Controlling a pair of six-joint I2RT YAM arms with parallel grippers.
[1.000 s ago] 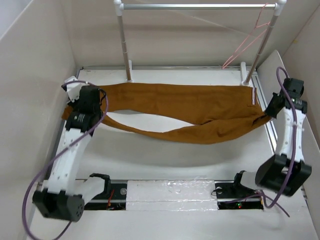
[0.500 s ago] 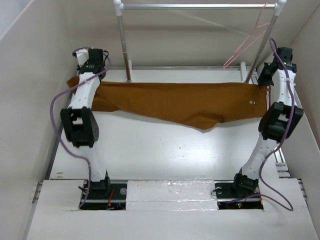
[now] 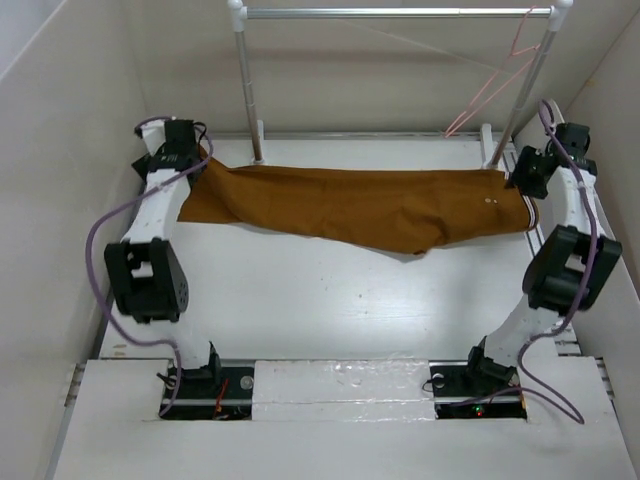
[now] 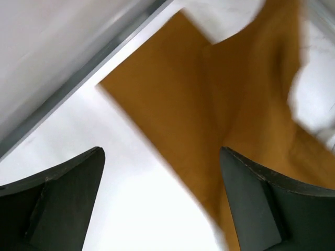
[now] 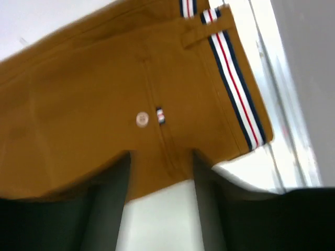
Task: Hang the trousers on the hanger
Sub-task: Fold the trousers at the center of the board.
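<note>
Top external view: trousers (image 3: pixel 350 205) lie flat on the far part of the bench (image 3: pixel 320 300), long axis running left to right, just in front of the rail (image 3: pixel 400 13) posts. Waist end points right, toward my right arm; leg ends point left, toward my left arm. A fold of cloth sags toward the near side around the middle-right. Hanger (image 3: pixel 480 97) hangs by its hook from the right end of the rail, tilted, up off the bench and apart from the trousers. My left jaws sit at the far left by the leg ends, my right jaws at the far right by the waist. Left wrist view: my left jaws are wide apart, dark fingers (image 4: pixel 68 198) either side of white bench and an edge of ochre cloth, nothing gripped; picture is blurred. Right wrist view: my right jaws are also spread, fingers (image 5: pixel 110 198) over the waist area, gripping nothing; can't tell if the tips touch the cloth. Striped waistband trim (image 5: pixel 235 99) runs along the right edge there, small pale button (image 5: pixel 142 119) near the middle.
</note>
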